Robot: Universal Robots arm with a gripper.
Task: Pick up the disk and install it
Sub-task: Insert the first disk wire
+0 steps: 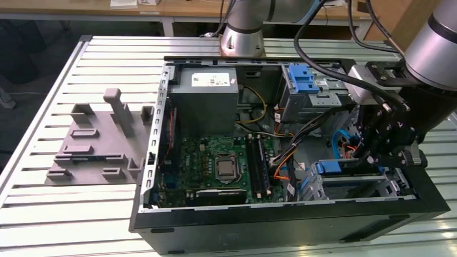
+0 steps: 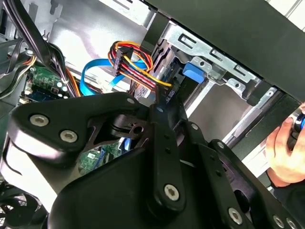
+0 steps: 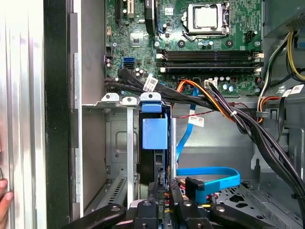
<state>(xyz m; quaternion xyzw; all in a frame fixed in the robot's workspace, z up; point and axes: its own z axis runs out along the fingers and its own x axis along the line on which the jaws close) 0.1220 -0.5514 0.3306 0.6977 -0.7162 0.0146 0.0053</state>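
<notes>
The disk stands on edge in the metal drive cage at the case's front corner. Its blue bracket (image 1: 344,167) faces up, and in the first wrist view the bracket (image 3: 155,130) tops the disk's dark body (image 3: 151,167). My gripper (image 1: 377,156) reaches down into the case right beside the bracket's end. In the first wrist view the gripper (image 3: 166,202) has its black fingers (image 3: 177,198) drawn close together at the disk's near end, with the disk's dark edge and some cables visible between them. The second wrist view looks past the gripper's black linkage toward the bracket (image 2: 195,71) in the cage.
Orange, yellow and black cable bundles (image 3: 224,107) and a blue data cable (image 3: 209,174) lie beside the cage. The motherboard (image 1: 218,166), grey power supply (image 1: 207,99) and an upper bay with a blue latch (image 1: 305,80) fill the case. A grey fixture (image 1: 100,140) lies on the table. A person's hand (image 2: 285,148) is outside the case.
</notes>
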